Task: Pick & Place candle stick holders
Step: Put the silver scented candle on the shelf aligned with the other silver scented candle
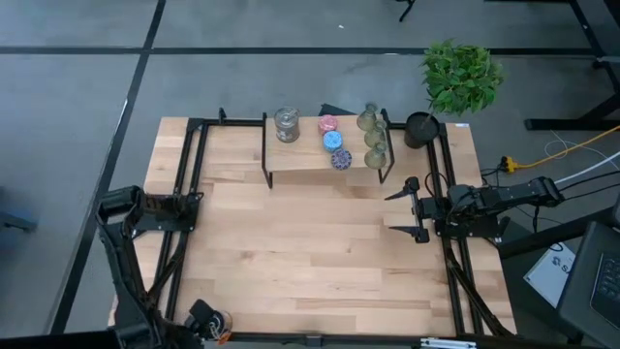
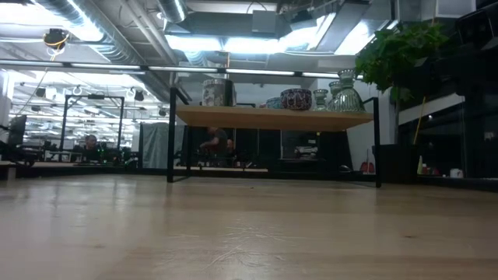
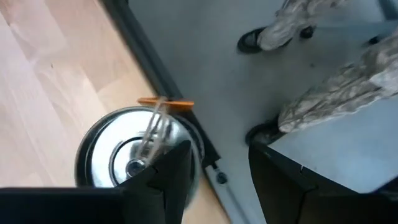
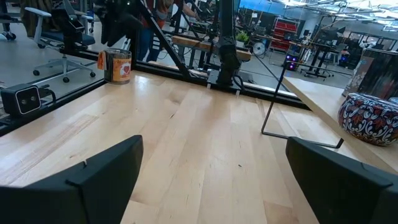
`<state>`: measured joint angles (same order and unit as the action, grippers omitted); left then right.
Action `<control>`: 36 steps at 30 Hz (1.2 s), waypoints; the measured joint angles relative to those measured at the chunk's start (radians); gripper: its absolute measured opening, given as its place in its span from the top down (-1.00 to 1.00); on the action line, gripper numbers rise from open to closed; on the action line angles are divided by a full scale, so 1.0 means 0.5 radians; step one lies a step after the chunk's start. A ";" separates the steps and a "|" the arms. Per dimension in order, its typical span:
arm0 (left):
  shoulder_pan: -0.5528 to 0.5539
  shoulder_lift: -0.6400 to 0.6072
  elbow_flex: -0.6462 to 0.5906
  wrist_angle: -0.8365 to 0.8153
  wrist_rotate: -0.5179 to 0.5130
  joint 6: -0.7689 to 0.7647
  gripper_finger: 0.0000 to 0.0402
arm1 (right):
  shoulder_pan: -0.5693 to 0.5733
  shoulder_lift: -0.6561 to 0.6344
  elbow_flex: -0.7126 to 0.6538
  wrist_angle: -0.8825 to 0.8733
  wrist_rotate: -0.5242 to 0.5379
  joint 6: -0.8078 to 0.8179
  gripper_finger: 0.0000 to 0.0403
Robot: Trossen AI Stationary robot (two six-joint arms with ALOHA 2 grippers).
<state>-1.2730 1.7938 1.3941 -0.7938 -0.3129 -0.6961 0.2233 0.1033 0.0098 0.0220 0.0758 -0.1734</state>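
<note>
Seven candle holders stand on the raised wooden shelf (image 1: 320, 155) at the far side of the surface (image 1: 310, 252): a silvery one (image 1: 286, 124) at its left, then a pink one (image 1: 328, 123), a blue one (image 1: 334, 140) and a purple-speckled one (image 1: 340, 159), and three pale green glass ones (image 1: 372, 136) in a row at its right end. The eighth, a second silvery holder (image 3: 134, 155) with an orange tag, sits at the near left corner of the surface, right at the edge.

The left gripper (image 3: 214, 171) hovers over that corner holder with its fingers partly open and gripping nothing; one finger overlaps the holder's rim, the other hangs past the surface edge. The right gripper (image 1: 415, 208) waits at the right side, fingers released and empty (it faces across the bare wood).

The step in hand looks like picking up the corner holder. To do it well, the left gripper should shift inward until the holder sits between both fingers, then descend straight and close on the wall. A glancing touch could tip the holder off the edge.
</note>
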 joint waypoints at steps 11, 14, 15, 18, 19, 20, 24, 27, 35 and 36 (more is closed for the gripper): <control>0.137 0.057 0.000 -0.146 0.084 -0.155 0.29 | 0.000 0.001 0.001 0.001 0.000 0.000 -0.98; 0.159 0.060 0.001 -0.239 0.084 -0.270 0.39 | 0.000 0.001 0.000 0.001 0.000 0.000 -0.98; 0.164 0.062 0.002 -0.255 0.084 -0.306 0.42 | 0.000 0.000 0.000 0.000 0.001 0.000 -0.98; 0.174 0.082 0.010 -0.293 0.079 -0.399 0.51 | 0.000 0.000 0.000 0.001 0.001 0.000 -0.98; 0.179 0.092 0.012 -0.302 0.078 -0.416 0.54 | 0.000 0.000 0.000 0.001 0.000 0.000 -0.98; 0.184 0.103 0.013 -0.323 0.079 -0.430 0.57 | 0.000 0.000 0.000 0.000 0.001 0.000 -0.98; 0.227 0.115 0.012 -0.454 0.039 -0.493 0.64 | 0.000 0.000 0.000 0.000 0.001 0.000 -0.98; 0.259 0.111 0.008 -0.592 -0.035 -0.569 0.68 | 0.000 0.000 0.000 0.000 0.000 0.000 -0.98; 0.409 0.120 -0.002 -0.883 -0.132 -0.534 0.70 | 0.000 0.000 0.000 0.000 0.001 0.000 -0.98; 0.432 0.121 -0.002 -0.906 -0.129 -0.499 0.71 | 0.000 0.001 0.000 0.001 0.001 0.000 -0.98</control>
<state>-1.0573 1.8542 1.3933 -1.2470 -0.3775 -0.9456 0.2234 0.1036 0.0098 0.0223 0.0761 -0.1734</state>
